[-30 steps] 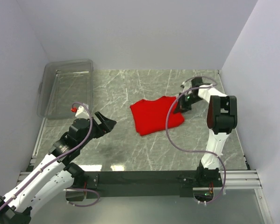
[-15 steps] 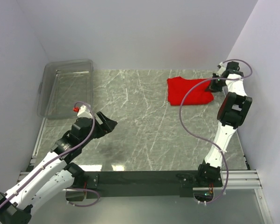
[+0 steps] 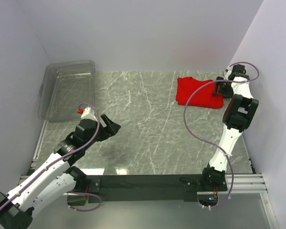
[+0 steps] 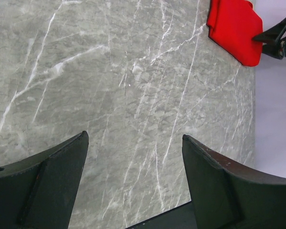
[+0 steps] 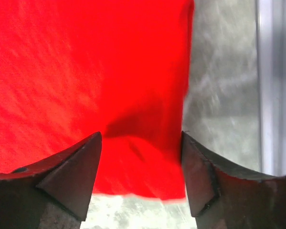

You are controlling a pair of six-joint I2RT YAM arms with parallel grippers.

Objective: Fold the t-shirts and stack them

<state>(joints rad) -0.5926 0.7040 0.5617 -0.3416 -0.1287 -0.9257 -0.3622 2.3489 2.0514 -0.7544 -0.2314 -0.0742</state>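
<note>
A folded bright red t-shirt (image 3: 197, 93) lies at the back right corner of the marble table. My right gripper (image 3: 220, 88) hangs at its right edge. In the right wrist view my right gripper (image 5: 142, 136) stands open, its jaws wide apart over the near corner of the t-shirt (image 5: 85, 71), and the cloth rests loose on the table. My left gripper (image 3: 115, 127) is open over bare marble at the left. The left wrist view shows my left gripper (image 4: 135, 138) holding nothing, with the t-shirt (image 4: 233, 28) far off at the top right.
A clear plastic bin (image 3: 66, 88) stands at the back left against the wall. The right wall (image 3: 271, 95) runs close behind my right gripper. A black rail (image 3: 147, 181) bounds the near table edge.
The right arm carried the t-shirt from the table's middle to the back right corner, then opened its jaws and let it go. The left arm barely moved.
</note>
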